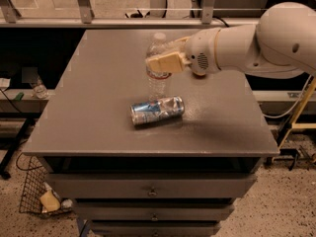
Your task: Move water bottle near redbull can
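Because the bottle (157, 87) must end beside the can (157, 110) lying mid-frame, the gripper (157, 62) releases it upright just behind, jaws opening around it

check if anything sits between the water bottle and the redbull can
Nothing visible does. The water bottle stands upright just behind the redbull can, which lies on its side, with only bare table between. The gripper is at the bottle's label height.
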You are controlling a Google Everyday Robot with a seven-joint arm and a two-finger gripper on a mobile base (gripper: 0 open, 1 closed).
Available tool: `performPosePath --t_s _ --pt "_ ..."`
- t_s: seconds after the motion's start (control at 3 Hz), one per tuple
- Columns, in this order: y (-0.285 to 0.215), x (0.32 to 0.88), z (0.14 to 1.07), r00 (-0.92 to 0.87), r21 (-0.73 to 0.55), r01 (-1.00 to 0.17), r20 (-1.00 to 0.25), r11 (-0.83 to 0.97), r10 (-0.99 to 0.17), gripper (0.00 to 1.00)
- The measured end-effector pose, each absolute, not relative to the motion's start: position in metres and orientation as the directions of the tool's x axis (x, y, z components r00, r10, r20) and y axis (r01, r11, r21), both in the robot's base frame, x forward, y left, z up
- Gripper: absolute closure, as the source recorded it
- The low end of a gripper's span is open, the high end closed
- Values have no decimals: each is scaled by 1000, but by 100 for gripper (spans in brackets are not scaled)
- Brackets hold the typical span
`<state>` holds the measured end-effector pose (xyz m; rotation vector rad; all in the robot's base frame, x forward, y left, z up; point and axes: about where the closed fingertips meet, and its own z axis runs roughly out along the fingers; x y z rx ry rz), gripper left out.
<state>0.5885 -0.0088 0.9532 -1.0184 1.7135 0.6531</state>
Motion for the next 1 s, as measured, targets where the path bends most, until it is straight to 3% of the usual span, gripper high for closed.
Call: performPosePath --t_s 1.0 --pt "-2 586 957 -140 -44 -871 -933 490 -331 0"
